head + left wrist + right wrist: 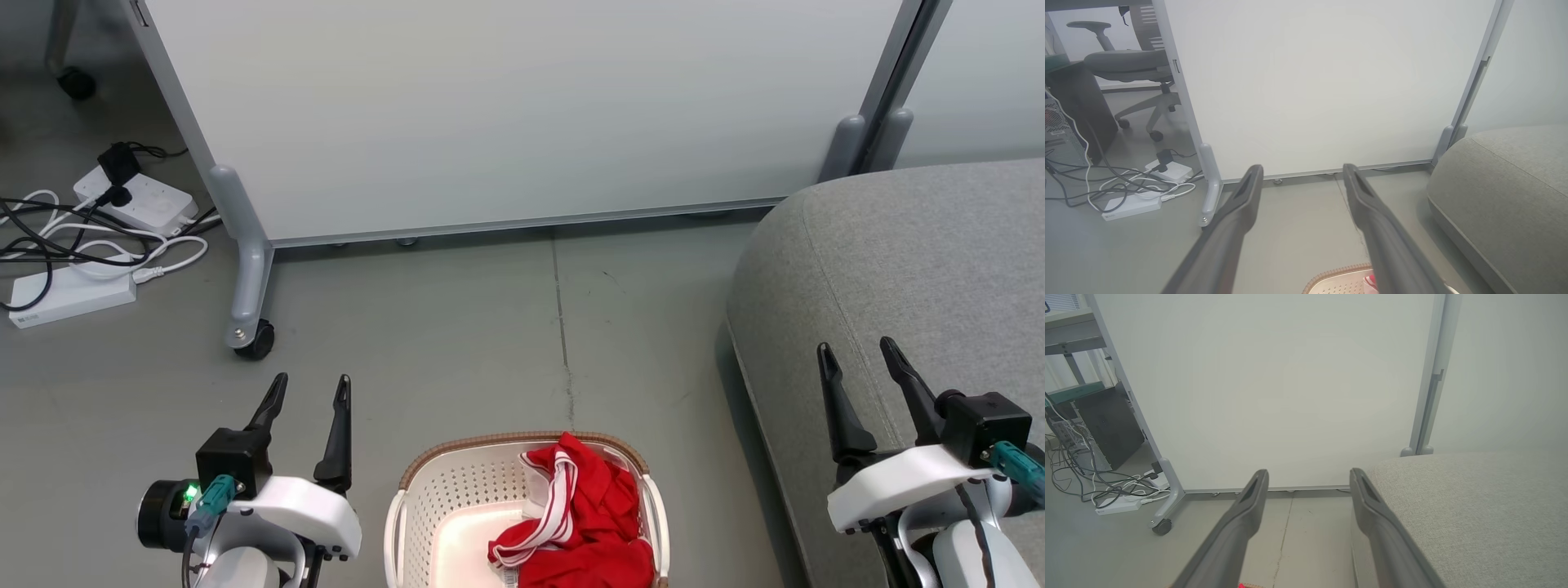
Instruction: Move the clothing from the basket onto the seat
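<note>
Bright red, white-striped fabric garments (592, 510) lie bunched in the right half of a cream-white perforated plastic basket (457, 478) beside a light-grey upholstered sofa (898, 261); left gripper (312, 389) and right gripper (856, 347) hover empty, fingers apart; the basket's floor label (511, 577) is too small to read.

You're looking at bright red clothing (600, 510) with white striped trim, a cream-white basket (420, 506) dotted with holes under a brown woven-look rim, a plain light-grey seat (898, 261), grey floor (457, 327), and a pale panel (522, 106).
</note>
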You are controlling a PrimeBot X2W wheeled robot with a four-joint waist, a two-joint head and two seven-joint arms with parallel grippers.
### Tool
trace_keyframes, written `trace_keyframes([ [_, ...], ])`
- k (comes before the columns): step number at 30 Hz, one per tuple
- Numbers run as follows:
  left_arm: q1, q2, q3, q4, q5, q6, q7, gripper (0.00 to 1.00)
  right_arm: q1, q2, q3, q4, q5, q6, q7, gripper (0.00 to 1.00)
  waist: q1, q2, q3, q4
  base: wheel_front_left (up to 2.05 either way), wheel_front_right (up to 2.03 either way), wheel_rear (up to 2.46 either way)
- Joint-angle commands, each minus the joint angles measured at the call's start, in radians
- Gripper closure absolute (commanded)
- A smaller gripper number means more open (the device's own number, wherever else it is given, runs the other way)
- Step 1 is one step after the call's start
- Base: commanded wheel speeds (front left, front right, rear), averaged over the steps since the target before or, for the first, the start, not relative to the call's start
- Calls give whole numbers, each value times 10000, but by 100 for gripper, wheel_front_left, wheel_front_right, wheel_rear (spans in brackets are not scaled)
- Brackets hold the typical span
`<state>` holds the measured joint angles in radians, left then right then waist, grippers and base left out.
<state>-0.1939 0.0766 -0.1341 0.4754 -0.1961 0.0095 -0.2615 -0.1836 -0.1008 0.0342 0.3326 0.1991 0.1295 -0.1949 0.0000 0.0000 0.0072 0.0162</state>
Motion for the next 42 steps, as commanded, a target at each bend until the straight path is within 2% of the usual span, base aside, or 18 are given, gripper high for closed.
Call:
trace_keyframes([
  [1, -157, 48, 12, 11, -65, 30, -34, 0, 66, -36, -39, -46, 35, 22, 3, 0, 0, 0, 7, -8, 0, 0, 0],
  [9, -597, 2, -237, -179, -19, 20, -15, 0, -305, -12, 117, -365, 52, 22, 145, 0, 0, 0, 649, -400, 0, 0, 0],
  [19, -2247, -168, -1472, 536, 275, -221, 188, 0, -1229, 77, 318, -1335, -17, 22, 232, 0, 0, 0, 2863, -1458, 0, 0, 0],
  [32, -4487, -222, -2897, 3731, 366, -770, 944, 0, -2310, 399, 689, -2176, 220, 22, -295, 0, 0, 0, 5698, -3045, 0, 0, 0],
  [38, -5367, 36, -3030, 5401, 487, -728, 1345, 0, -2719, 480, 1000, -2376, 439, 22, -580, 0, 0, 0, 6711, -3725, 0, 0, 0],
  [42, -5855, 343, -2969, 6396, 492, -496, 1740, 0, -2870, 490, 1190, -2576, 664, 22, -671, 0, 0, 0, 7230, -4038, 0, 0, 0],
])
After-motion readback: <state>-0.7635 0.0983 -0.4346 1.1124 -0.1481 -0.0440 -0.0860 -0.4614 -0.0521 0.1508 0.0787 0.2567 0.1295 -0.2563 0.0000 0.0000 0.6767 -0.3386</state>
